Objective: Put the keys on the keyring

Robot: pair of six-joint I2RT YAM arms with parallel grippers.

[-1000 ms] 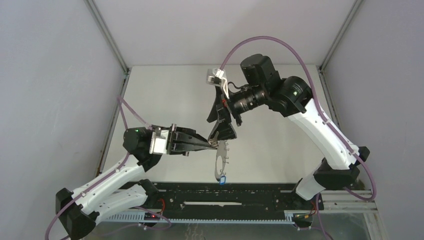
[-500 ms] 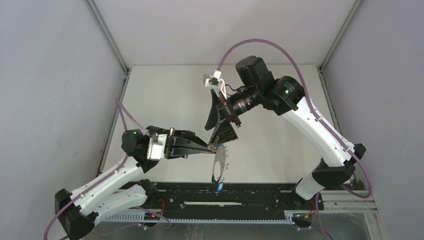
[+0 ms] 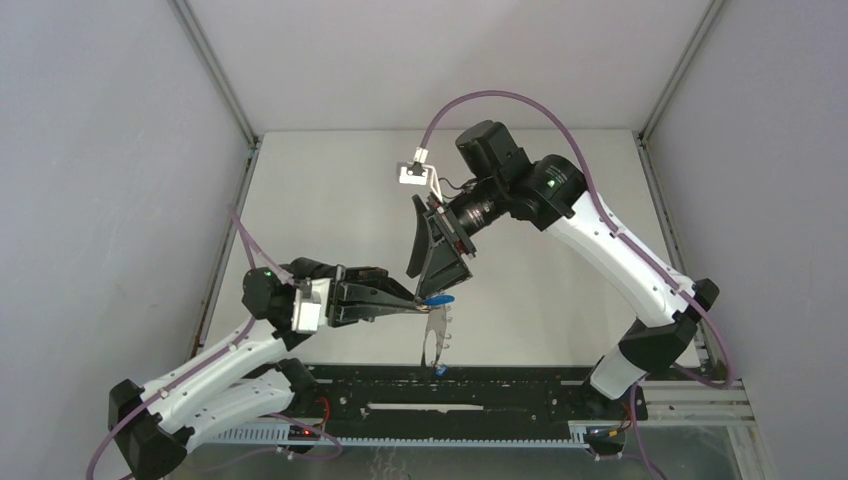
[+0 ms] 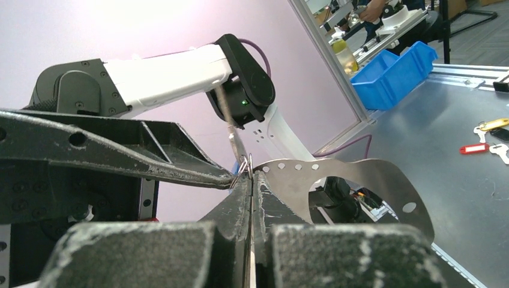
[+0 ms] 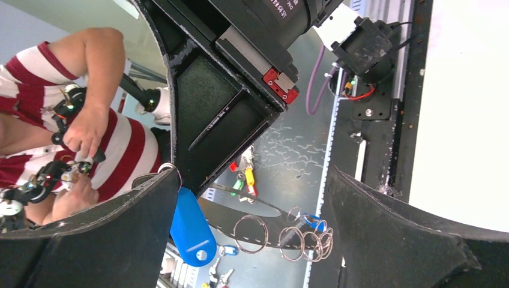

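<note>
The keyring is a thin flat grey metal hoop with holes along its rim and several wire loops. It hangs edge-on from my left gripper, which is shut on its upper rim. One key's blue tag dangles from a small split ring right at that pinch. The ring rests against the tip of one finger of my right gripper, which stands open around it. A second blue tag hangs on a loop at the hoop's low end.
A black rail runs along the near edge under the hanging hoop. Grey walls with metal posts close in the white table. Beyond the cell, loose keys with coloured tags lie on a metal bench.
My right arm has turned its gripper a little, with its open fingers still at the left gripper's tip. The left gripper shifted a little with the keyring. A blue tag now shows at the pinch.
</note>
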